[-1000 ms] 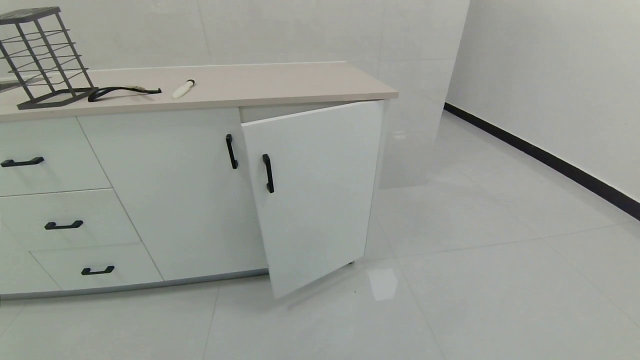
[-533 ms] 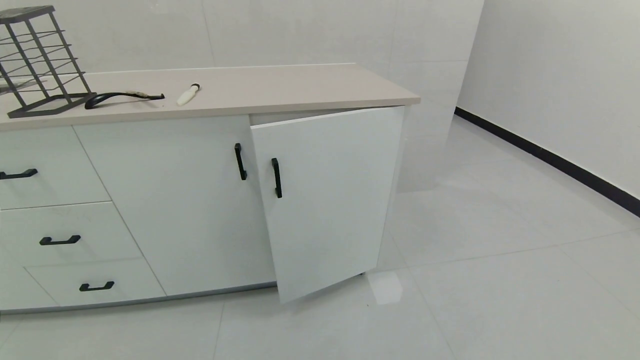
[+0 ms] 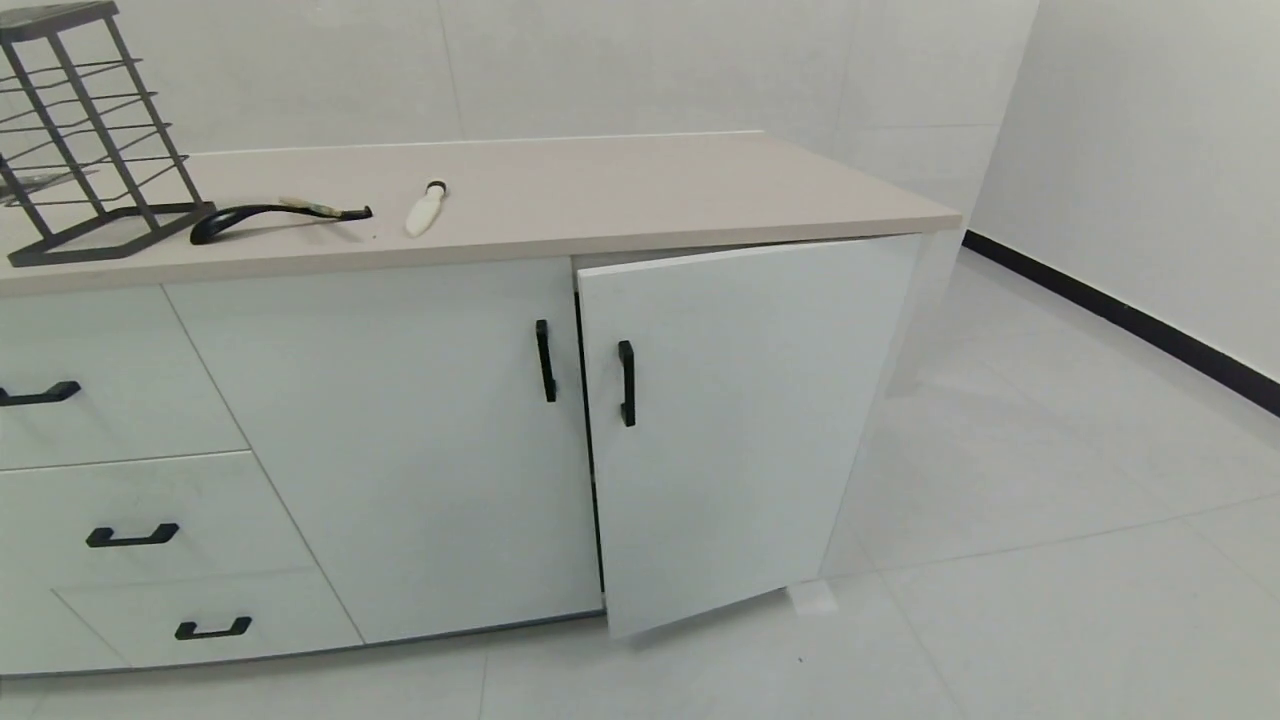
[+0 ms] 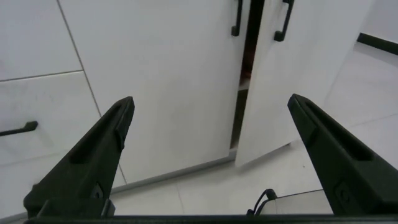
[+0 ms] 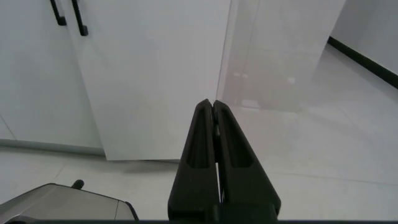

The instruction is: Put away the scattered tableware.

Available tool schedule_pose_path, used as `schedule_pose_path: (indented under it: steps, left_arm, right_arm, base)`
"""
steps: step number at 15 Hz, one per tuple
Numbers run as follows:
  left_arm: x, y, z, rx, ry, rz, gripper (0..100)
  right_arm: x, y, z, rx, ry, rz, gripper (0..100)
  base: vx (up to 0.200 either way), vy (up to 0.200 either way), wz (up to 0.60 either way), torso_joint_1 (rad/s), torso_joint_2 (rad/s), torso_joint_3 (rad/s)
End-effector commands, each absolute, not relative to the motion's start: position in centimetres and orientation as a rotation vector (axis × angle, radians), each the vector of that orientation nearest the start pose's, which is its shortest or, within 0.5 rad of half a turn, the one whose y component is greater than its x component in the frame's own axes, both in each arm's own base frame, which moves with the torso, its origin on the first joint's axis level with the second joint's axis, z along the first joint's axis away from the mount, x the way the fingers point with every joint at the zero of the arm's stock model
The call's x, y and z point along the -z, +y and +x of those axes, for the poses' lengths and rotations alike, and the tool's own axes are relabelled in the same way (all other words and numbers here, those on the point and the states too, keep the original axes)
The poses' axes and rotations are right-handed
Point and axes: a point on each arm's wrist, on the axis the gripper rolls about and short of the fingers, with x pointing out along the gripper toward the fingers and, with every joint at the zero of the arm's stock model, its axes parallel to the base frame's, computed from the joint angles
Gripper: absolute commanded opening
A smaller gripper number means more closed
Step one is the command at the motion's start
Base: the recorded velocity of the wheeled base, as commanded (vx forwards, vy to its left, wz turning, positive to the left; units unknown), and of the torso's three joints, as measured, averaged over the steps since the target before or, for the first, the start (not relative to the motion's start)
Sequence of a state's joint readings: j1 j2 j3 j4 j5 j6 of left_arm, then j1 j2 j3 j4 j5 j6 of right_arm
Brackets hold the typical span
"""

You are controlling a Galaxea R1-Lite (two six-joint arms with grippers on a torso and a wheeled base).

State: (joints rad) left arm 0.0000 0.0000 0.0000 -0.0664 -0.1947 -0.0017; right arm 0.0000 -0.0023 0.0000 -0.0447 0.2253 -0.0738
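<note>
Lying on the beige desk (image 3: 640,190) in the head view are two loose pieces of tableware: a black curved utensil (image 3: 260,212) just beside the base of a black wire rack (image 3: 110,237), and a small white-handled utensil (image 3: 424,209) near it, apart from the black one. Below the desk top, the cabinet's right door (image 3: 740,420) stands ajar, its handle edge swung out from the closed left door (image 3: 400,440). Each door carries a black vertical handle. Drawers (image 3: 120,380) with black horizontal handles sit to the left of the doors.

In the left wrist view, the left gripper (image 4: 211,102) hangs low in front of the cabinet with its jaws spread wide and nothing between them. It faces the dark gap between the two doors, above the pale tiled floor (image 4: 205,186).

In the right wrist view, the right gripper (image 5: 212,104) has its jaws pressed together, holding nothing. It points toward the lower part of the ajar door and the floor beyond it.
</note>
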Motion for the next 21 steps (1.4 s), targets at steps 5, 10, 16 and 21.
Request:
schedule_pose_path:
  steps: [5,10,16,21]
  left_arm:
    - [-8.24,-0.44,-2.35,0.193,-0.071,0.043,100]
    - [-8.24,-0.44,-2.35,0.192,-0.074,0.074,100]
    - [-8.22,0.11,-2.31,-0.054,-0.063,0.093,100]
    - [-8.21,0.11,-2.3,-0.05,-0.062,0.089,100]
  right_arm:
    - [-8.02,0.5,-2.35,-0.224,-0.054,-0.08,0]
    - [-8.02,0.5,-2.35,-0.224,-0.054,-0.08,0]
    - [-8.06,0.51,-2.35,-0.227,-0.058,-0.071,0]
    - [-8.06,0.51,-2.35,-0.225,-0.058,-0.071,0]
  base:
    - [0.0,0.0,0.6,0.003,0.01,0.002]
    - [0.0,0.0,0.6,0.001,0.0,0.002]
    - [0.0,0.133,0.1,0.0,0.0,0.0]
    - [0.0,0.2,0.0,0.004,0.01,0.002]
